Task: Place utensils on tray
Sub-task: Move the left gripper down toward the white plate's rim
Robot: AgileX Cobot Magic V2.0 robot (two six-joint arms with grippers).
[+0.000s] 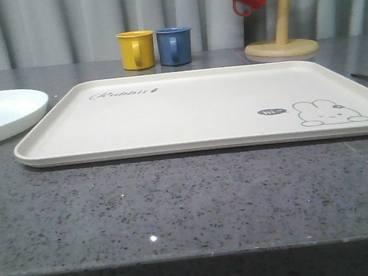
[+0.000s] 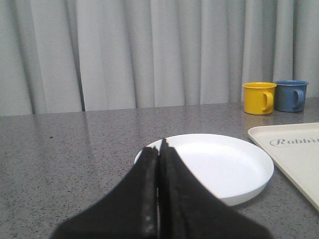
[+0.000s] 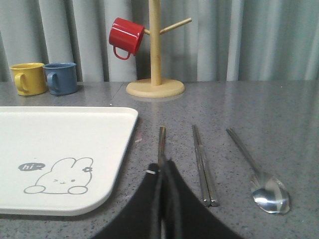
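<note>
Tray [image 1: 188, 108], bare, centred on the grey surface [image 1: 190, 202]; plate [image 2: 219, 167] just off its 9 o'clock edge, and fork [image 3: 162, 139], chopsticks [image 3: 203, 167] and spoon [image 3: 259, 179] side by side off its 3 o'clock edge, within each arm's reach. Left gripper [image 2: 158, 149] low before the plate, jaws closed and empty. Right gripper [image 3: 160, 169] low over the fork, jaws together, apparently gripping nothing, though the fork's near end is hidden.

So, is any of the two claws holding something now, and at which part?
No. The left claw is shut in front of the plate, with nothing between its fingers. The right claw is shut above the fork handle, gripping nothing.
</note>
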